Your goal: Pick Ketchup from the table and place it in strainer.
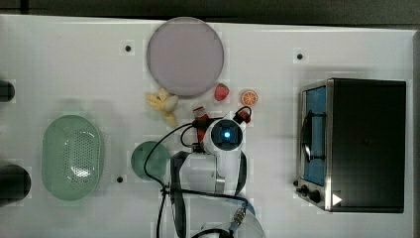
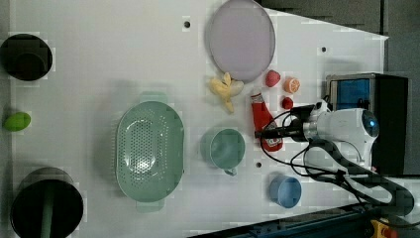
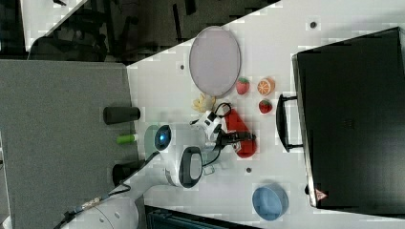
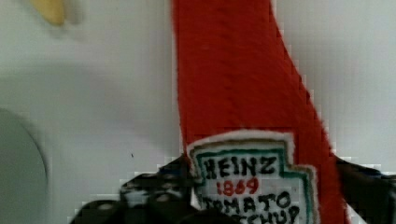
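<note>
The ketchup bottle (image 2: 265,125) lies flat on the white table (image 2: 99,59), right of the green cup (image 2: 224,148) in the left view, and the claw (image 4: 261,186) sits open around its label – squeeze gently there, then lift straight up.

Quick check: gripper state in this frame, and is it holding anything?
Gripper: open, jaws astride the ketchup bottle at its label, one on each side; the bottle lies on the table, not gripped.
</note>
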